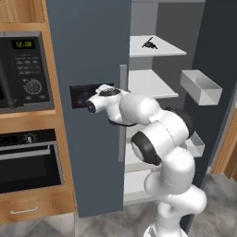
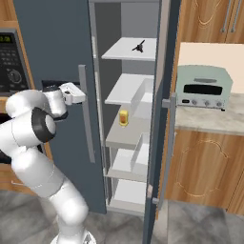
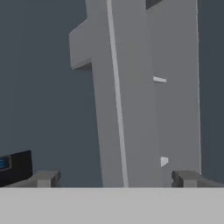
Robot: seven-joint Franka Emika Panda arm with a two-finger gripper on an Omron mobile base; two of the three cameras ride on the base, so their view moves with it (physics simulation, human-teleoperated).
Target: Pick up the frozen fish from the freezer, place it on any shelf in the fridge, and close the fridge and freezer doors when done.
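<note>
Frozen fish point(image 1: 149, 44) on top shelf point(image 1: 162, 50) of the open fridge, above and beyond the tool point(image 3: 117, 178). Tool wide open, empty, facing freezer door handle point(image 3: 127, 109). Microwave point(image 1: 23, 69) at left.

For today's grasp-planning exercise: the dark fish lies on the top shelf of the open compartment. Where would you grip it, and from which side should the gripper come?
Grip the fish across its lumpy body, not the thin spiky fins, which look too slight to hold. Come from the open front, slightly above: it lies flat on the top shelf with walls behind and beside it. The open gripper now faces the door handle, so it must move round first.
</note>
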